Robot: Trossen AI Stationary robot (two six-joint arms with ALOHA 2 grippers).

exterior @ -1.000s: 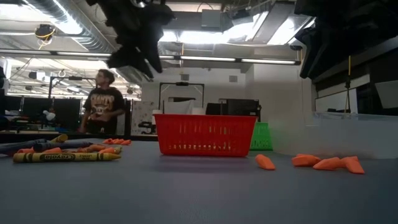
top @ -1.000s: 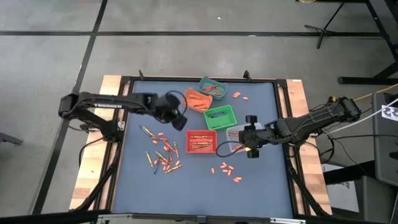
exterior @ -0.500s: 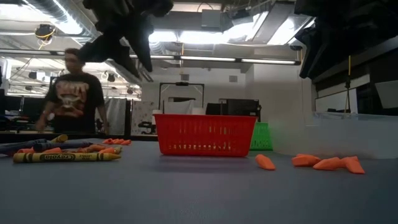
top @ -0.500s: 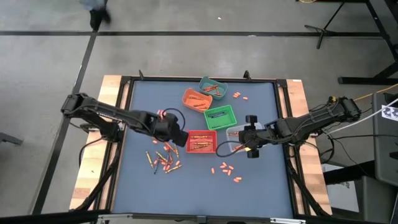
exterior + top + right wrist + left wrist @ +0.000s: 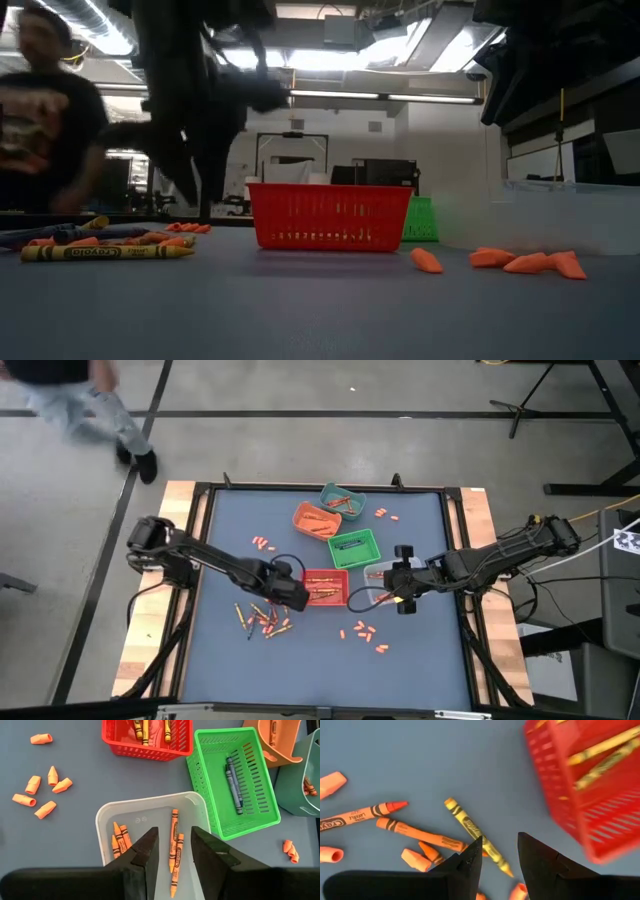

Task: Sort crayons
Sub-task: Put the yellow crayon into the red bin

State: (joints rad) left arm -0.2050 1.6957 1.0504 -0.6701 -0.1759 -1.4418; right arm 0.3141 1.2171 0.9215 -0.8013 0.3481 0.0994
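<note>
Yellow crayon (image 5: 477, 838) lies slantwise just ahead of the left jaws (image 5: 500, 855), which gape empty; the right jaws (image 5: 172, 847) wait parted over a white tray (image 5: 107, 817).

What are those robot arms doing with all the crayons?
They are sorting crayons into little bins. The left tool is open and hangs low over the loose pile, right above a yellow crayon beside the red bin. The right tool is open and empty over a white tray that holds orange crayons. The green bin has dark ones. Many crayons are not yet sorted.
</note>
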